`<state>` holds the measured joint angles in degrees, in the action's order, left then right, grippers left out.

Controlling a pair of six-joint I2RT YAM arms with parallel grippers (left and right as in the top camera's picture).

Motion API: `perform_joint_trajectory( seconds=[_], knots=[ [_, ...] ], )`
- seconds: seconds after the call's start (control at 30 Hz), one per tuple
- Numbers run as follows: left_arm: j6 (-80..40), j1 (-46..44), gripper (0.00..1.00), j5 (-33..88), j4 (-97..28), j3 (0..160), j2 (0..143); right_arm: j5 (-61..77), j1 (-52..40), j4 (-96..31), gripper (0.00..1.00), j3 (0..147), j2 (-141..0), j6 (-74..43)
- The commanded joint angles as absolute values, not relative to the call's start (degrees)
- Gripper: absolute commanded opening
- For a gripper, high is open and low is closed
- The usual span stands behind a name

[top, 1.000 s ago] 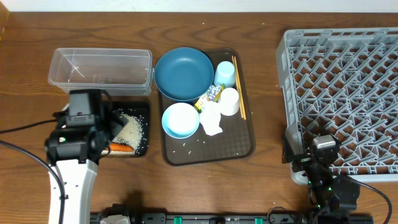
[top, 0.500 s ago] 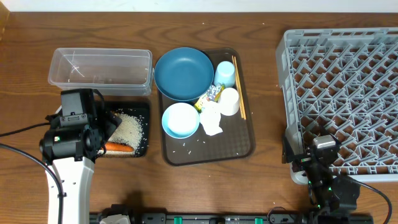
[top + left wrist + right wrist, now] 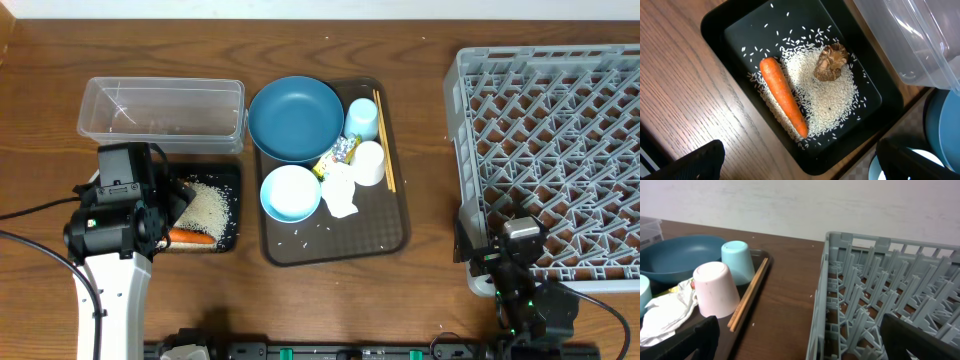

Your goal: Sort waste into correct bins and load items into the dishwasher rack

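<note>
Well, napkins (image 3: 342, 192) lie mid brown tray (image 3: 385, 235), betw. pale bowl (image 3: 291, 193) & white cup (image 3: 369, 162). Prob. light, soft, squashy, so pinch a raised fold. The wrapper (image 3: 338, 155) is partly tucked under them, edges hard to make out. Left hand (image 3: 800, 167), left of the tray, is wide open & empty. Right hand (image 3: 800, 345), well right of it, is also wide open w/ nothing held.

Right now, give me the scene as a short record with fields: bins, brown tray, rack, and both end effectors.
black tray: carrot, rice, brown lump inside
clear tub: beside black tray, no waste seen inside
brown tray: dark blue bowl, pale blue bowl, light blue cup, white cup, chopsticks, napkins, wrapper
rack: no dishes loaded
left end effector: open, above black tray, holding nothing
right end effector: open, near rack, holding nothing
</note>
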<state>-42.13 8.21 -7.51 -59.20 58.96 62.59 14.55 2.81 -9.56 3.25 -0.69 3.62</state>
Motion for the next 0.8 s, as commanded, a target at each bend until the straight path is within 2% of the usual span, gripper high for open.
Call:
perform_joint_trajectory(
  seconds=[0.0, 0.17, 0.37, 0.47, 0.77],
  knots=[
    [-41.6, 8.51, 0.98, -8.01, -59.53, 59.13, 62.85, 12.93, 3.03, -9.65, 0.99, 3.05, -0.51, 4.38],
    [-41.6, 8.51, 0.98, -8.01, -59.53, 59.13, 62.85, 17.02, 3.03, -6.2, 0.99, 3.05, -0.49, 4.05],
    [-41.6, 8.51, 0.98, -8.01, -59.53, 59.13, 62.85, 42.89, 3.03, 6.52, 0.99, 3.05, -0.49, -8.88],
    [-41.6, 8.51, 0.98, -8.03, -59.53, 59.13, 62.85, 50.98, 3.03, 14.39, 0.99, 3.05, -0.49, -14.11],
    [-41.6, 8.51, 0.98, -8.01, -59.53, 59.13, 62.85, 53.89, 3.03, 28.8, 0.99, 3.05, -0.49, -23.33]
  ],
)
